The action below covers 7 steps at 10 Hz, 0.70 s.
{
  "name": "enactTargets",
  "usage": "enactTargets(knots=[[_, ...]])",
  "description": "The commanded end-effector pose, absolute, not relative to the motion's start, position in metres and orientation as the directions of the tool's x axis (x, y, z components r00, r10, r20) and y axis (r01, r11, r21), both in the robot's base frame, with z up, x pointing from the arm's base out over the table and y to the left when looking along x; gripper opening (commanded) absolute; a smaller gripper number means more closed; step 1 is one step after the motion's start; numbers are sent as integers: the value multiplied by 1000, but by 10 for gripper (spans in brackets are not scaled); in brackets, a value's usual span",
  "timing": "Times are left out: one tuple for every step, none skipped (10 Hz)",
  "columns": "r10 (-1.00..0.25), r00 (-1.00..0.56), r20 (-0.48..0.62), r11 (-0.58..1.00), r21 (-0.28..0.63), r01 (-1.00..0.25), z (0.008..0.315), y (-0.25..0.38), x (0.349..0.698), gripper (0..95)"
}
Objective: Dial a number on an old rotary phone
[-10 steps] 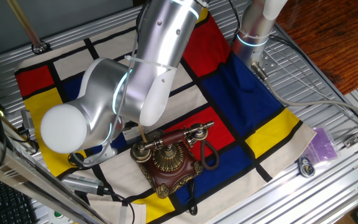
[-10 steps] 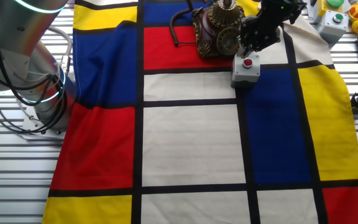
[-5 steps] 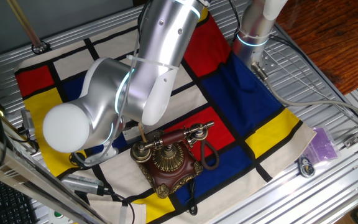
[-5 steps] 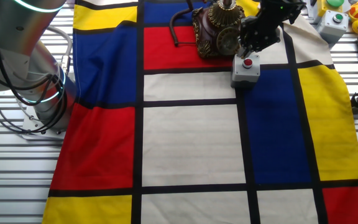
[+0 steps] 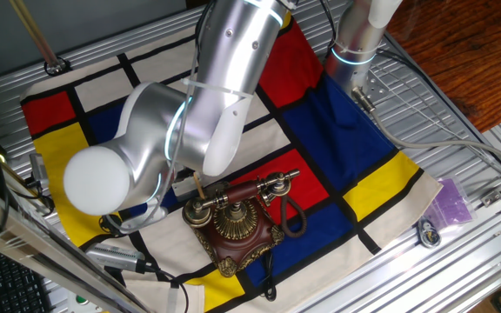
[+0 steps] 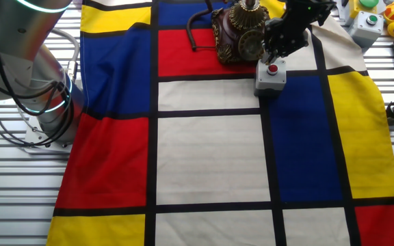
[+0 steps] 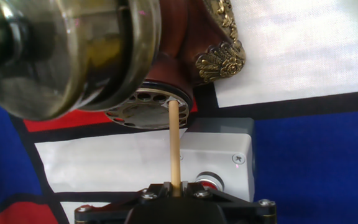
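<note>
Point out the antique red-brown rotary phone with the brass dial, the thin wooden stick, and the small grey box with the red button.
Antique red-brown rotary phone (image 5: 233,224): one fixed view, on its brass dial.
Thin wooden stick (image 7: 174,146): hand view, mid-shaft.
Small grey box with red button (image 6: 269,80): the other fixed view, on its front face.

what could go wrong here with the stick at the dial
The gripper holds a thin wooden stick whose tip sits at the rim of the phone's dial. The stick is slender, so sideways force while turning could bend or snap it, or the tip could slip out of the finger hole. The handset end hangs close over the stick and could be knocked. The grey box with a red button sits right beneath and might get bumped.
</note>
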State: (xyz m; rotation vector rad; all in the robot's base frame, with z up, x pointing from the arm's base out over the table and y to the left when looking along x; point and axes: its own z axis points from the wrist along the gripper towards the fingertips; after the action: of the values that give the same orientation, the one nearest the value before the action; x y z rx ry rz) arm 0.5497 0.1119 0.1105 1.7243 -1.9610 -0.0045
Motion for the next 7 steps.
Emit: enactTargets(knots=[[-924,-49,380,187,335,-923,110,111,549,0],[-923,-45,382,184,336,-924,110,111,550,0],[-923,-43,382,181,335,-924,110,110,550,0],[-923,-40,384,179,332,-926,109,109,550,0],[-922,-39,385,177,330,-927,109,109,550,0],[-921,-35,387,173,329,-928,108,109,550,0],[-921,-31,388,169,327,-930,109,109,550,0]])
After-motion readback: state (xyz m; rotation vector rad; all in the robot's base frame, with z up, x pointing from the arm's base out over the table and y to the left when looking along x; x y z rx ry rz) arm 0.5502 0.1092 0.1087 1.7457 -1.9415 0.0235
